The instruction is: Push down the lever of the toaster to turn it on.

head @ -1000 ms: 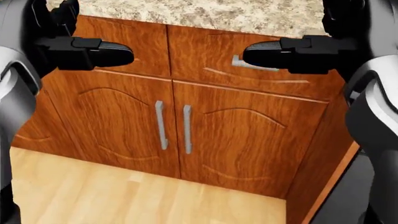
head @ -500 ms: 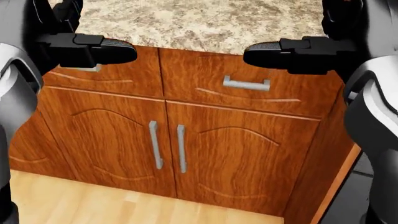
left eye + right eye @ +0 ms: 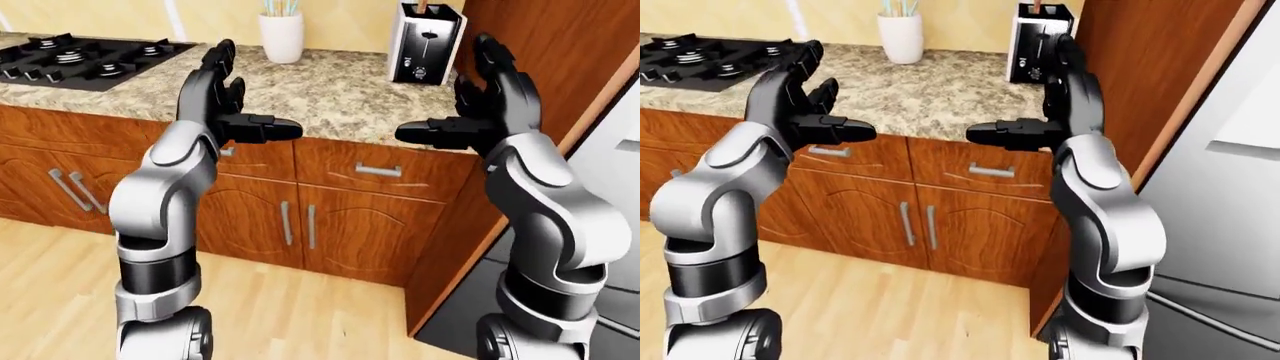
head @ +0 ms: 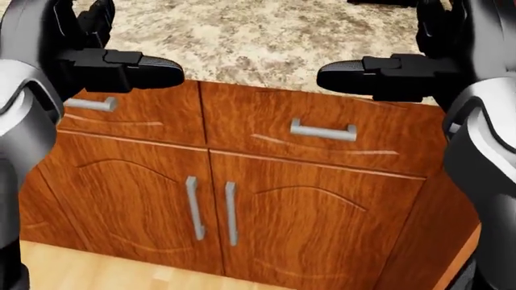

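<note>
A simulated kitchen with a pale wooden floor [image 3: 270, 300] and reddish-brown wooden cabinets [image 4: 306, 205] fills the views, under a speckled beige granite counter [image 3: 330, 97]. In the left-eye view the white slot toaster with a black end panel [image 3: 425, 43] stands upright at the far right of the counter, near the top of the picture, just beside a tall wooden side panel [image 3: 540, 52]. Its lever cannot be made out at this size. A white cylindrical utensil holder [image 3: 281, 36] stands to the toaster's left, well apart from it, and a black gas hob [image 3: 80, 58] lies at the counter's left end.

The left robot hand [image 3: 232, 101] and the right robot hand [image 3: 478, 101] are raised over the counter's near edge, palms facing each other, fingers spread wide and thumbs pointing inward; neither holds anything. The right robot hand is below and slightly right of the toaster in that view, not touching it.

The head view looks lower: it shows only the two thumbs, the drawer fronts with grey metal bar handles [image 4: 322, 130] and the paired doors, with the toaster cut off at the top edge. Both eye views show a grey refrigerator door [image 3: 1230, 172] at the right.
</note>
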